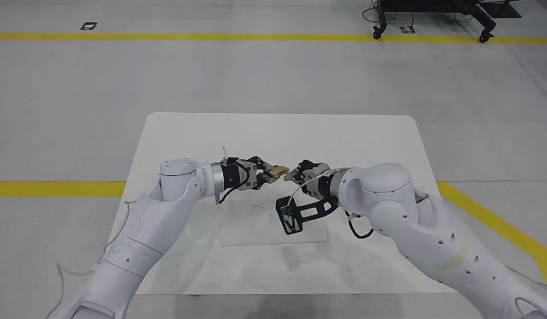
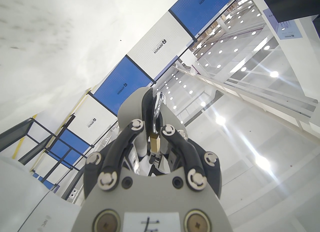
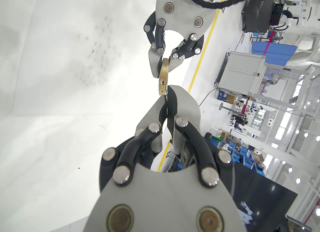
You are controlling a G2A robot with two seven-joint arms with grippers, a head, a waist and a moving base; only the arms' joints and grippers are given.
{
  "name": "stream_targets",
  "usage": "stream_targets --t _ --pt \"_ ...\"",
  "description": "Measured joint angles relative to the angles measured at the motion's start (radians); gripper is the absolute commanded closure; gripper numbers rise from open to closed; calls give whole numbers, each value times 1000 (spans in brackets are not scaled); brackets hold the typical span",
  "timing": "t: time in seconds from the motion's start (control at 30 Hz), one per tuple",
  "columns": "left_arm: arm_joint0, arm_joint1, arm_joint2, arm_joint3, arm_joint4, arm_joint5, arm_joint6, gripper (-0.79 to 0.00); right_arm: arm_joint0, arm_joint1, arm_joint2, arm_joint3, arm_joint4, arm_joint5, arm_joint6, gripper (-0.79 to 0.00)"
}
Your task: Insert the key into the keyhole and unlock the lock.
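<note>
A small brass lock [image 1: 276, 174] hangs above the middle of the white table [image 1: 256, 131], with my left gripper [image 1: 267, 172] shut on it. In the right wrist view the lock [image 3: 163, 75] sticks out past the left gripper [image 3: 163, 70], and its keyhole face is turned toward my right gripper [image 3: 168, 90]. That gripper [image 1: 297, 171] is shut, its tips right at the lock's near end. Only a thin sliver of the key shows between its black pads [image 3: 171, 104]. In the left wrist view the lock's brass body [image 2: 155, 142] and a silver metal part sit between the left gripper's [image 2: 153, 92] fingers.
A clear sheet [image 1: 256, 233] lies on the table below both arms. Bare table surface lies on all sides of the grippers. A black cart [image 1: 444, 2] stands on the floor far behind, beyond a yellow line [image 1: 171, 37].
</note>
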Motion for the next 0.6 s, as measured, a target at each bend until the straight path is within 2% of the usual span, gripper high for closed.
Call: stream_targets --t 0.6 --pt "-3 -2 12 -8 13 -2 -17 0 10 -26 -26 8 51 -9 91 0"
